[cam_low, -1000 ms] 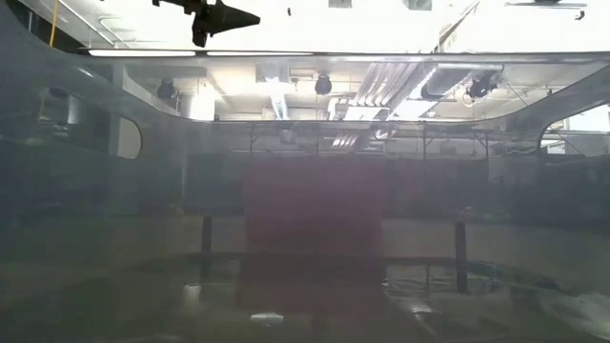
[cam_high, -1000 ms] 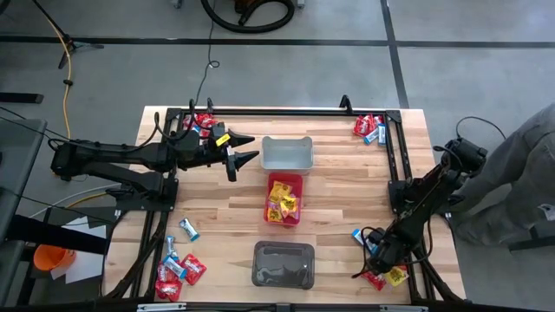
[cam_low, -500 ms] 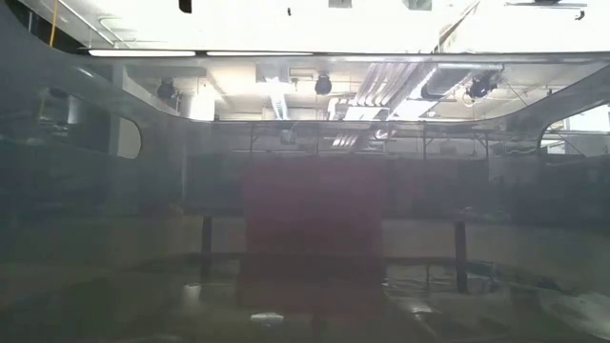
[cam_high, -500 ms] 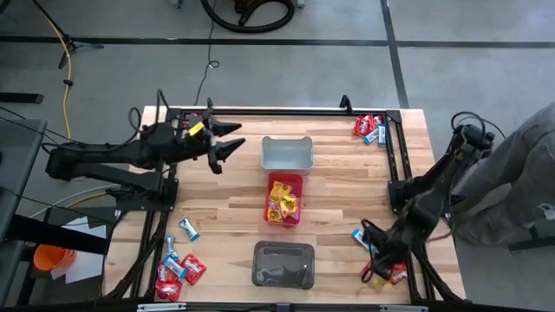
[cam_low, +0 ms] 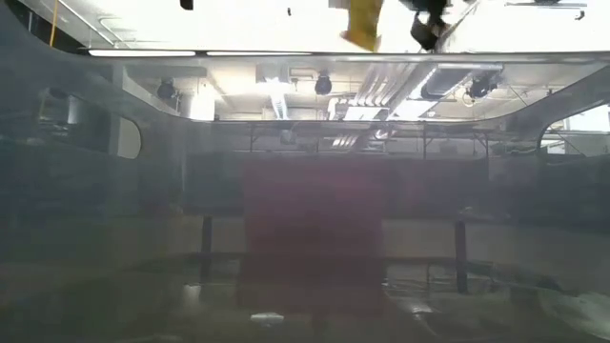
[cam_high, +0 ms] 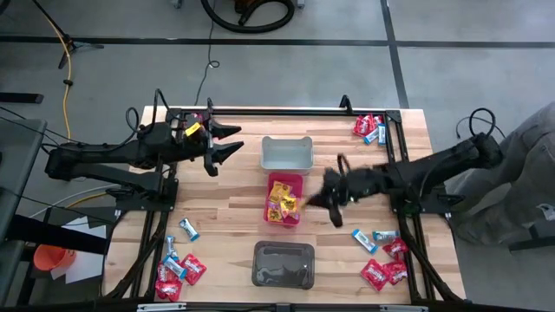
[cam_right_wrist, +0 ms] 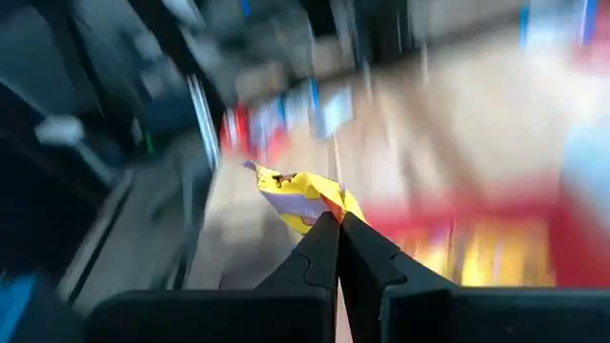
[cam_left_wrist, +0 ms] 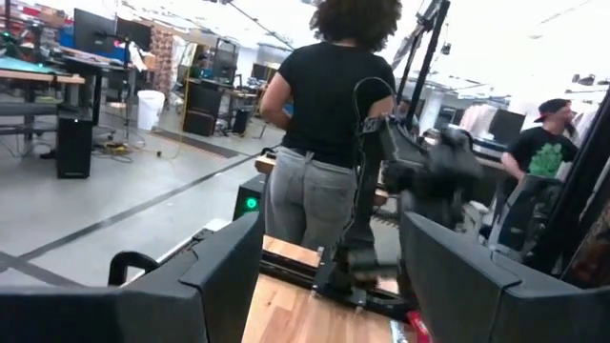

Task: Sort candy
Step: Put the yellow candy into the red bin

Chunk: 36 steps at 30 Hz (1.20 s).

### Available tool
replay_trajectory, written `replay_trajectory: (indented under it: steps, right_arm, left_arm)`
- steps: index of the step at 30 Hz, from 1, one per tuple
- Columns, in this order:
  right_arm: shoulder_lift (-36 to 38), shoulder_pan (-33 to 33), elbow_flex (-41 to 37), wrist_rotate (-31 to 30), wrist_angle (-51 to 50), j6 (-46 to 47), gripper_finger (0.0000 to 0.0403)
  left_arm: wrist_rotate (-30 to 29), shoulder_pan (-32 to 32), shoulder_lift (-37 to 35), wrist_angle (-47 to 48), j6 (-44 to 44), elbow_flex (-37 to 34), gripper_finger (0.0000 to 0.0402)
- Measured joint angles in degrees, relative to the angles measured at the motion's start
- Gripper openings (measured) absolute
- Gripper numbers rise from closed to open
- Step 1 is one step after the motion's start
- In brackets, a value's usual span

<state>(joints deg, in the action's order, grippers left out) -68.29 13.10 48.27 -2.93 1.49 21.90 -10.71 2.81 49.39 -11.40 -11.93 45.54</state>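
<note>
My right gripper point(cam_high: 323, 200) hangs above the table just right of the pink bin point(cam_high: 297, 217), shut on a yellow candy packet point(cam_right_wrist: 303, 194). That packet also shows at the top of the low view point(cam_low: 364, 23). More yellow packets point(cam_high: 282, 201) lie inside the pink bin. My left gripper point(cam_high: 232, 140) is open and empty, held in the air left of the grey bin point(cam_high: 286, 153). Red and blue-and-white packets lie in piles at the table's corners point(cam_high: 386, 264), point(cam_high: 178, 269), point(cam_high: 368, 127), point(cam_high: 201, 121). My right gripper pinches the yellow packet by one edge point(cam_right_wrist: 324, 211) between its two shut fingertips. The rest of the packet sticks out past the fingertips, lifted clear of the table.
A dark bin point(cam_high: 283, 264) sits near the table's near edge, in line with the pink and grey bins. A black frame point(cam_high: 286, 112) runs around the tabletop. A person point(cam_high: 520, 178) stands past the table's right edge; people also show in the left wrist view point(cam_left_wrist: 329, 143).
My right gripper has swung from the candy pile at the near right corner, up and toward the pink bin, carrying the yellow packet lifted clear. My left gripper has drawn back from beside the grey bin toward the far left corner, staying open.
</note>
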Motion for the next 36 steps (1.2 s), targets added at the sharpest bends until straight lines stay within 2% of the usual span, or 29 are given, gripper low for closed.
replay_trajectory:
  steps: [3, 6, 13, 27, 30, 36]
  right_arm:
    - [0.03, -4.09, 0.00, 1.43, 10.08, -7.24, 0.0000]
    - [0.15, -6.62, 0.00, 1.84, 14.23, -11.57, 0.0000]
    - [0.09, -8.02, 0.00, -1.39, 10.87, -13.85, 0.0000]
    - [-0.54, -8.11, 0.00, -1.54, 10.76, -11.88, 0.0000]
    - [-2.53, -8.61, 0.63, -1.57, 9.65, -11.85, 0.0000]
    - [-9.58, -9.00, 5.97, -1.53, -0.53, -13.43, 0.0000]
  left_arm:
    - [0.08, 0.02, 0.00, -0.02, -0.84, 0.00, 0.0236]
    - [0.08, -0.02, 0.46, -0.23, -1.96, 0.02, 0.0236]
    - [2.41, -2.49, 3.75, 0.13, -2.26, 0.02, 0.0236]
    - [2.69, -3.41, 5.72, -0.47, -1.42, 0.02, 0.0236]
    - [2.68, -3.36, 5.68, -0.52, -1.42, 0.02, 0.0236]
    - [2.67, -3.30, 5.68, -0.52, -1.41, 0.02, 0.0236]
